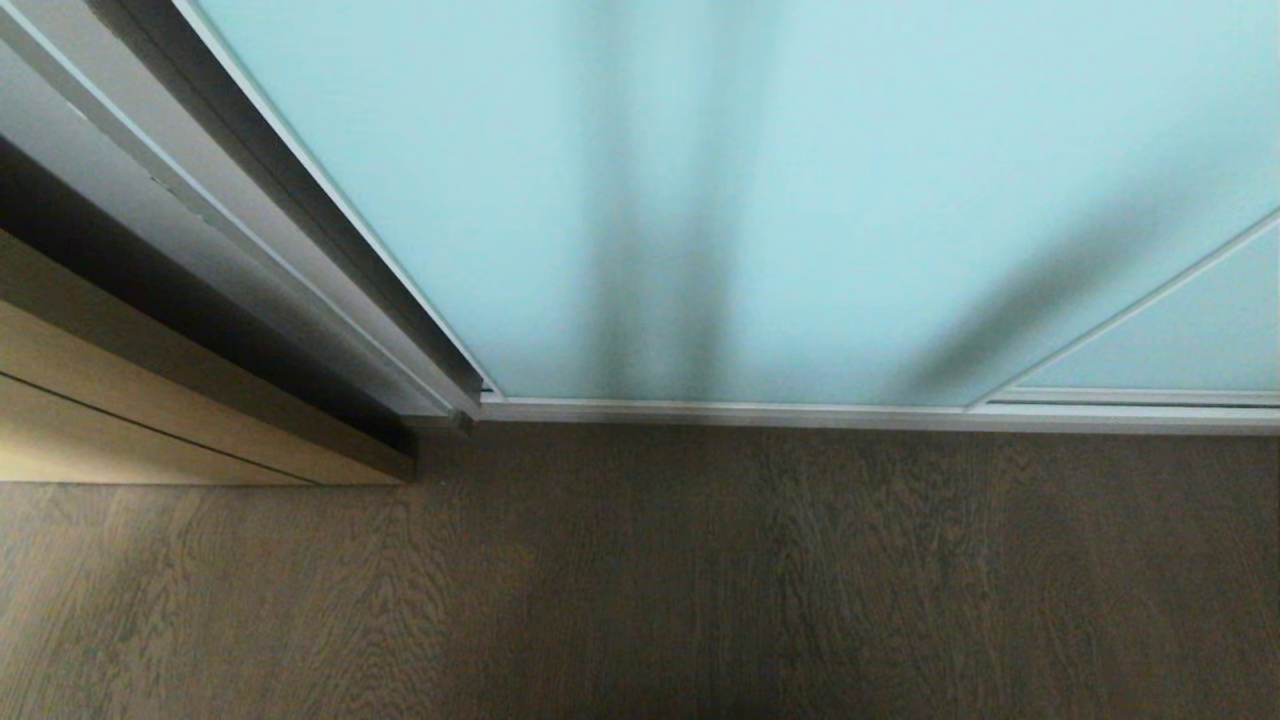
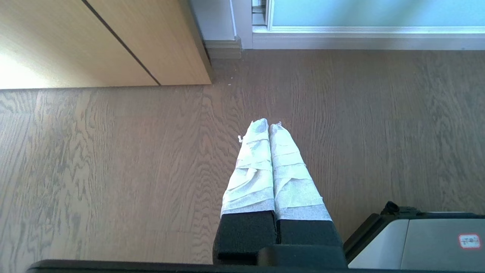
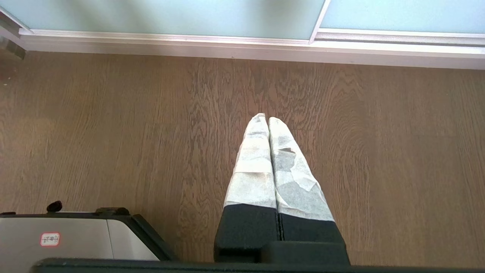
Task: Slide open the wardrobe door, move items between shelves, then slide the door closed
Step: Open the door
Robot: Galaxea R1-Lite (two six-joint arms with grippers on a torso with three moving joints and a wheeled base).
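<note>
Head view gives us the sliding wardrobe door (image 1: 760,200) fully closed above the floor (image 1: 640,580), no arms visible. Left wrist view: left gripper (image 2: 269,125), jaws pressed together, empty. Right wrist view: right gripper (image 3: 265,118) likewise (parked). We judge opening hasn't begun; next, reach the door's frame edge.

Sliding wardrobe door (image 1: 800,200) is closed and cut off above; frosted glass reduces the contents behind to blurred dark shapes.

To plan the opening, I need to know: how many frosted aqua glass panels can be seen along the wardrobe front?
2. The sliding wardrobe door fills most of the head view, closed down to its bottom rail; a second glass panel shows at the right edge. More may lie out of view.
</note>
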